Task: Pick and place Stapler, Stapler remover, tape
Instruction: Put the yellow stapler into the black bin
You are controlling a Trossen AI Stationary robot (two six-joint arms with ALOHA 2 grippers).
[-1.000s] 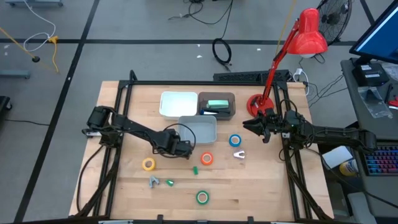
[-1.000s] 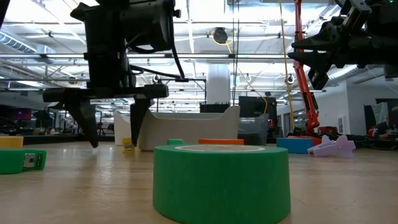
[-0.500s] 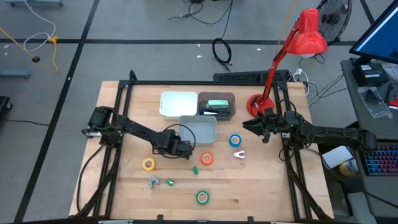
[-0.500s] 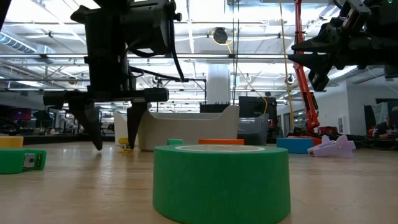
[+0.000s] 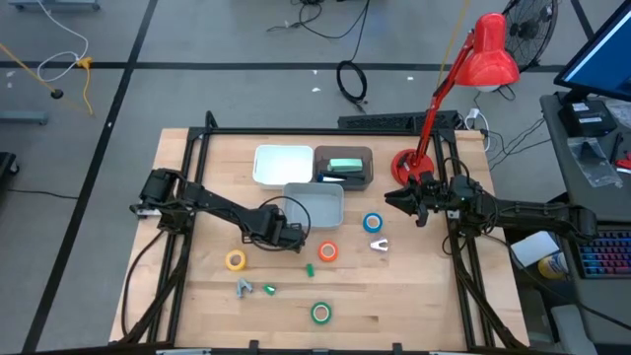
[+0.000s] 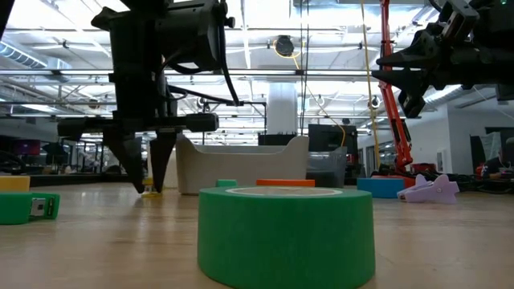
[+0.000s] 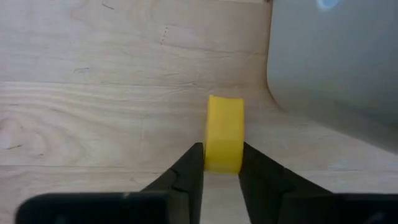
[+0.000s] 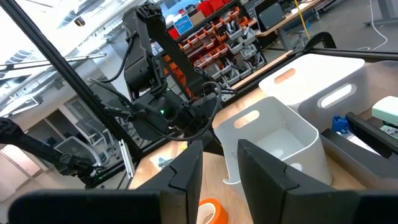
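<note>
My left gripper [image 5: 292, 238] points down in front of the grey bin [image 5: 317, 205], shut on a small solid yellow piece [image 7: 224, 132], which also shows in the low view [image 6: 150, 191]. Four tape rolls lie flat on the table: yellow [image 5: 235, 260], orange-red [image 5: 327, 251], blue [image 5: 373, 224] and green [image 5: 320, 314]. A pale stapler remover [image 5: 379, 244] lies near the blue roll. A teal stapler [image 5: 343, 166] sits in the dark bin. My right gripper [image 5: 390, 200] hangs above the table's right side, slightly open and holding nothing. My left gripper pinches the yellow piece by its two flat sides [image 7: 222, 158] between its two fingers [image 7: 189, 177]. The fingers come from above, pointing down. The piece stands on edge, its bottom on the table [image 6: 150, 194].
A white bin [image 5: 282, 164] and the dark bin [image 5: 357, 180] stand at the back, behind the grey bin. A grey clip-like thing [image 5: 244, 287] and green bits [image 5: 268, 289] [image 5: 309, 268] lie near the front. A red lamp [image 5: 488, 51] rises at the back right.
My left gripper has stayed in place and drawn its fingers together, from wide apart to shut on the yellow piece. The piece stays on the table.
</note>
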